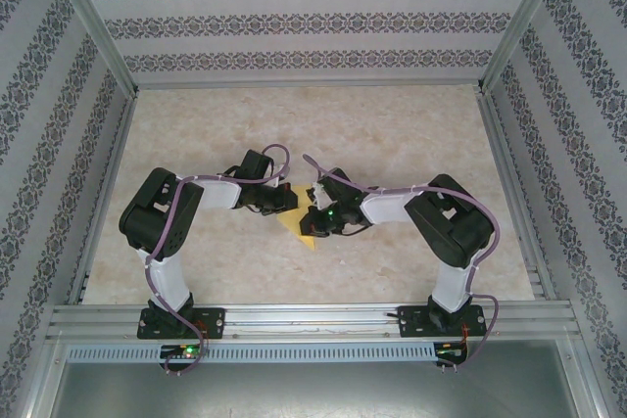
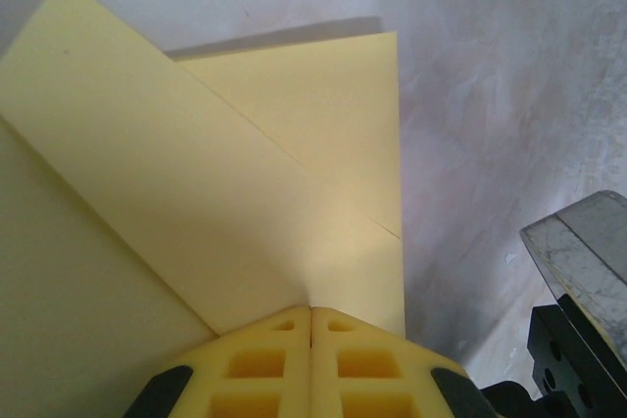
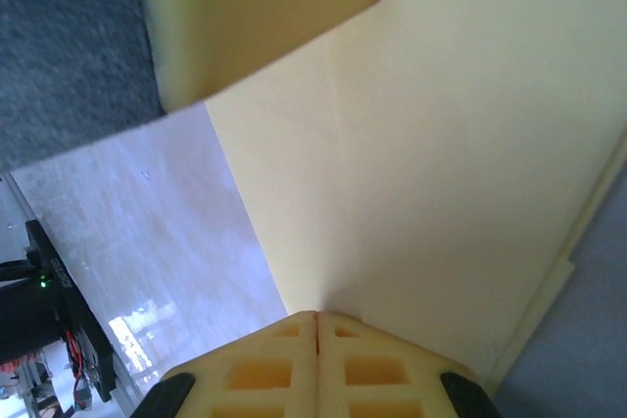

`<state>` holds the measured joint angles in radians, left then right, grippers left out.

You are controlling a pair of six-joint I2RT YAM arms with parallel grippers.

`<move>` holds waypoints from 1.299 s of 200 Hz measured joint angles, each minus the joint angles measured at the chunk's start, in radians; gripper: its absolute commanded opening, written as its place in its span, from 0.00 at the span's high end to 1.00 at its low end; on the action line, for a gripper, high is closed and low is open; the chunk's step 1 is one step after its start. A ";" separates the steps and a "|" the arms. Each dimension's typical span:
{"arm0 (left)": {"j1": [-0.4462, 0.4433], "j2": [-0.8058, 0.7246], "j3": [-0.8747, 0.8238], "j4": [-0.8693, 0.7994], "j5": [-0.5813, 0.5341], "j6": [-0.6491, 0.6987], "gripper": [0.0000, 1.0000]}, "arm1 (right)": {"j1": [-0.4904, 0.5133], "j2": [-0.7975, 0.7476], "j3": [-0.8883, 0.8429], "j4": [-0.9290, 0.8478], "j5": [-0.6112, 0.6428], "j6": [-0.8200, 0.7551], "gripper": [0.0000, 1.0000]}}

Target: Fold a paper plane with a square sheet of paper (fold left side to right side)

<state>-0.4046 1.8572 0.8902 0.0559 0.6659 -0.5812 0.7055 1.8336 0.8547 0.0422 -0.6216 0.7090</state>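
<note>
The square sheet of paper (image 1: 306, 232) is yellow and lies folded into overlapping flaps at the middle of the table, between the two arms. My left gripper (image 1: 284, 201) is shut, and its closed tips (image 2: 312, 308) rest on the paper (image 2: 196, 193) between two diagonal edges. My right gripper (image 1: 315, 205) is shut as well, tips (image 3: 316, 314) together and touching the paper (image 3: 441, 173) near its left edge. A yellow finger of the left gripper (image 3: 265, 17) shows at the top of the right wrist view, resting on the same sheet. Nothing shows between either pair of fingers.
The table top (image 1: 392, 134) is pale marble-patterned, with metal rails (image 1: 294, 318) along the near edge and patterned walls on three sides. Part of the right arm (image 2: 588, 281) stands close at the right in the left wrist view.
</note>
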 measured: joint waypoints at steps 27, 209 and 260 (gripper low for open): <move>0.000 0.000 0.000 0.000 0.000 -0.002 1.00 | 0.009 -0.015 -0.013 -0.010 0.007 0.000 1.00; 0.001 0.000 0.000 -0.003 0.000 -0.002 1.00 | 0.032 -0.080 -0.082 -0.029 0.033 -0.004 1.00; 0.001 0.000 0.000 -0.003 0.000 -0.002 1.00 | 0.039 -0.114 -0.121 -0.023 0.037 0.001 1.00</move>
<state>-0.4038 1.8572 0.8906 0.0532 0.6655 -0.5831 0.7444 1.7199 0.7334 0.0193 -0.5846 0.7101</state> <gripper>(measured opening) 0.044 0.042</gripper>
